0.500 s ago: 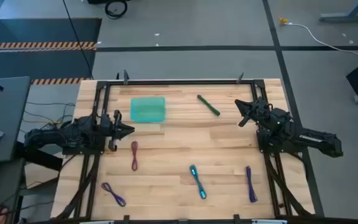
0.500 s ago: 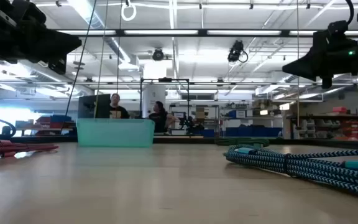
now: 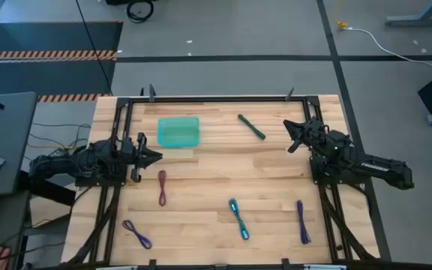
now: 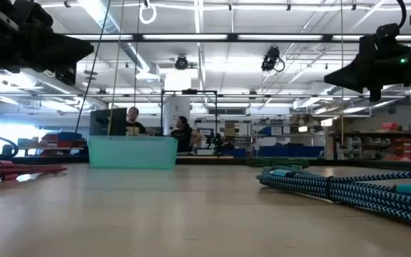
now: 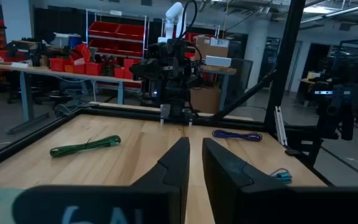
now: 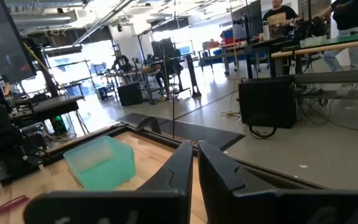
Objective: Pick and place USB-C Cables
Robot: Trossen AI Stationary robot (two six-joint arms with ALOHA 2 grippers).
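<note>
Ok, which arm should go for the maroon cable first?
Probably the left. The left gripper hangs near the maroon cable on its own side of the table, while the right gripper sits across the table, nearer the green cable.

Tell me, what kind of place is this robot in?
Probably a big workshop or robot lab. Red storage bins on shelves line a wall, workbenches stand around with people at them, and striped hazard tape marks the concrete floor beside the wooden table.
</note>
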